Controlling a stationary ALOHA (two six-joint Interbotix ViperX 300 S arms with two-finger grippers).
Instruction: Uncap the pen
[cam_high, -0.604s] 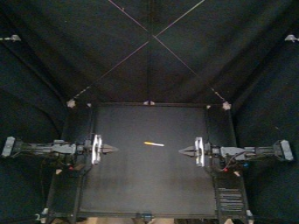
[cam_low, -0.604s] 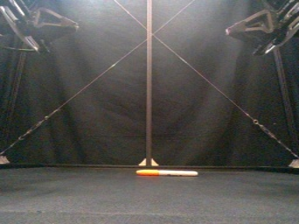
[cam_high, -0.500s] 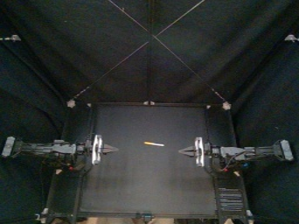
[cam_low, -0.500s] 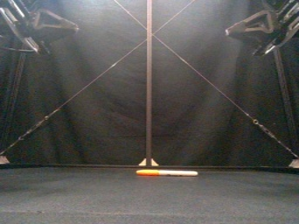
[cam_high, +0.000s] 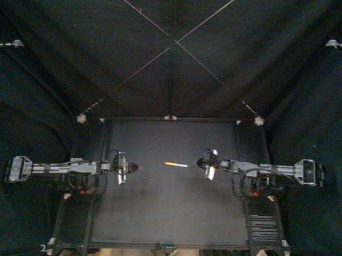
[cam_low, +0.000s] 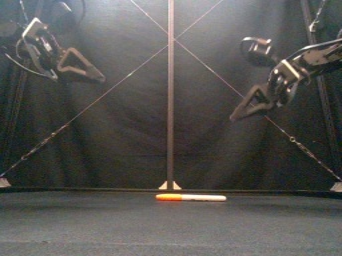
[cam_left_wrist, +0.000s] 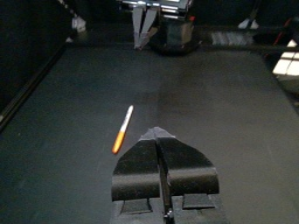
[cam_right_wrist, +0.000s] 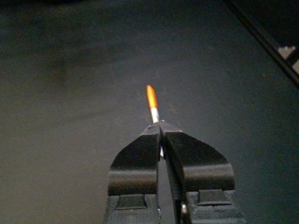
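Top view: a slim orange-and-white marker pen (cam_high: 175, 163) lies on the black desk (cam_high: 160, 212). Flanking it, the left hand (cam_high: 131, 168) and right hand (cam_high: 202, 162) are both pinched closed, empty.

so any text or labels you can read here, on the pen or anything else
No text can be read in any view.
The pen, part orange and part white, lies on the table; any print on its barrel is too small and blurred to read.
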